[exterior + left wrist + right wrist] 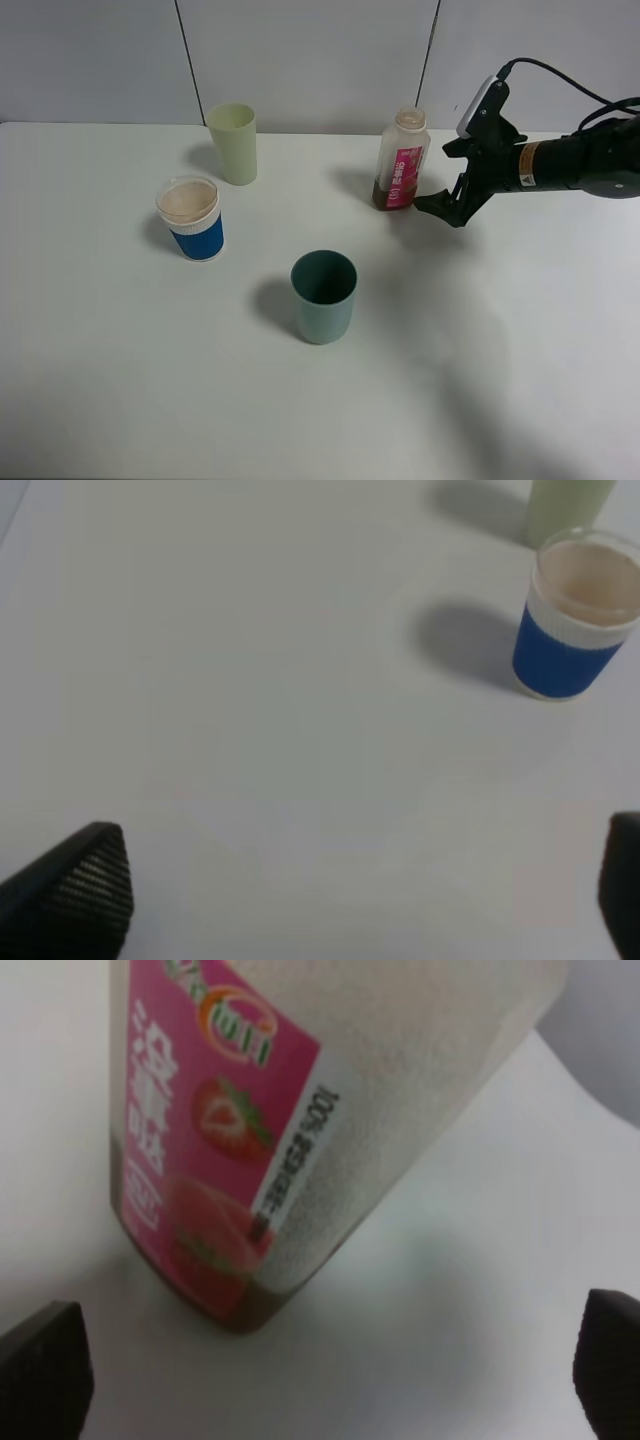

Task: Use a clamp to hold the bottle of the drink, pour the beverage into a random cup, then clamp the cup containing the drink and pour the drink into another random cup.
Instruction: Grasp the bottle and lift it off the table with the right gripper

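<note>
— At the right wrist, closest in, my right gripper (325,1380) has its fingers spread wide, one at either edge of the view, with nothing between them.
— So what can go wrong?
— Just ahead stands the bottle (330,1130), not yet inside that gap. If I drive forward off-centre, I reckon one fingertip catches the squarish body and shoves or tips it. It looks light, with only a shallow band of beverage (245,1315) at the base. The wide neck has no cap, so a topple means a spill across the white table (520,350).
— And farther out?
— The teal tumbler (323,296) sits well apart from the bottle, toward the front middle. A weak grip on slick plastic could let the bottle twist on that carry. My left gripper (350,900) hangs spread too, over bare table, with the blue cup with a white rim (575,620) beyond it. It's no help if anything slides.
— How does the bottle look?
— Close up: frosted translucent walls, a pink-magenta label with a strawberry and white lettering, dark brown liquid below it. From the high camera it stands upright at the back right of the table, across from the pale yellow-green tumbler (232,143).
</note>
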You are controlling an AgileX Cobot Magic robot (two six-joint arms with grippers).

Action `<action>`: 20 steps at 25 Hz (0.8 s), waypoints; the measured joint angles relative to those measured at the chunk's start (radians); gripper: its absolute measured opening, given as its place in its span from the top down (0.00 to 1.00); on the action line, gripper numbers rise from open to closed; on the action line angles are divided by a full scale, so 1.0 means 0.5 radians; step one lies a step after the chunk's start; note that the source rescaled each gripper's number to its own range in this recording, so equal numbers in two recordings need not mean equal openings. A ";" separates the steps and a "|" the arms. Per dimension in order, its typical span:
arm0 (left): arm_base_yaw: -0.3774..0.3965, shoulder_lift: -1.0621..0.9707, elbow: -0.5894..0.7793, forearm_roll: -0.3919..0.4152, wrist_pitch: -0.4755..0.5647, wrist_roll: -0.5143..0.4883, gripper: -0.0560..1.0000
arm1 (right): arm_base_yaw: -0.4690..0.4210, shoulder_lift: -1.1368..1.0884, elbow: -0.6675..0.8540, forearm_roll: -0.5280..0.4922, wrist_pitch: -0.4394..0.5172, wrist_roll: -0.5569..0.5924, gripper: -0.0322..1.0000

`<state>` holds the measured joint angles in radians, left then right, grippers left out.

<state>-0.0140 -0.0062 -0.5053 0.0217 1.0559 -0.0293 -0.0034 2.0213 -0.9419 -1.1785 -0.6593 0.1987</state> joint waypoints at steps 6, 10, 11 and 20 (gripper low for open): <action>0.000 0.000 0.000 0.000 0.000 0.000 0.21 | 0.000 0.114 -0.103 -0.003 -0.023 -0.008 0.03; 0.000 0.000 0.000 0.000 0.000 0.000 0.21 | 0.000 0.138 -0.148 -0.048 -0.080 -0.008 0.03; 0.000 0.000 0.000 0.000 0.000 0.000 0.21 | 0.000 0.155 -0.154 -0.058 -0.098 -0.004 0.03; 0.000 0.000 0.000 0.000 0.000 0.000 0.21 | 0.000 0.240 -0.180 -0.087 -0.303 0.045 0.03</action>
<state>-0.0140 -0.0062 -0.5053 0.0217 1.0559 -0.0293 -0.0034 2.1413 -1.0320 -1.2222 -0.8109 0.2212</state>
